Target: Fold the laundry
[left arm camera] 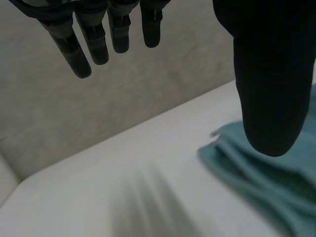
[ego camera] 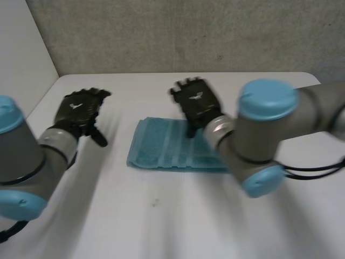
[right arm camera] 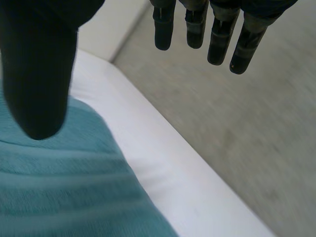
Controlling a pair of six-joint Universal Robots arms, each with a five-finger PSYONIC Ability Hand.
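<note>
Both hands are open and hold nothing. The left hand [ego camera: 81,110] is at the left side of the white counter [ego camera: 161,216], apart from the towel [ego camera: 167,147]. In its wrist view its fingers [left arm camera: 96,39] are straight and a little spread, and its thumb [left arm camera: 269,74] sticks out away from them with a wide gap between. Past the thumb you can see one end of the towel lying on the counter. The right hand [ego camera: 197,102] is over the far edge of the towel, near the middle of that edge. Its fingers [right arm camera: 217,39] are straight too and point to the grey wall [ego camera: 188,32] behind the counter. Its thumb [right arm camera: 39,64] points down over the towel, but I cannot tell if it touches the cloth. The towel is blue-green with lighter stripes. It lies flat in the middle of the counter as a long shape, and it looks folded over. Its left end is a bit rumpled. The right arm [ego camera: 259,135], grey with a light-blue cap [ego camera: 268,100], covers the right end of the towel in the head view. The left arm [ego camera: 21,156] comes in from the near left corner.
</note>
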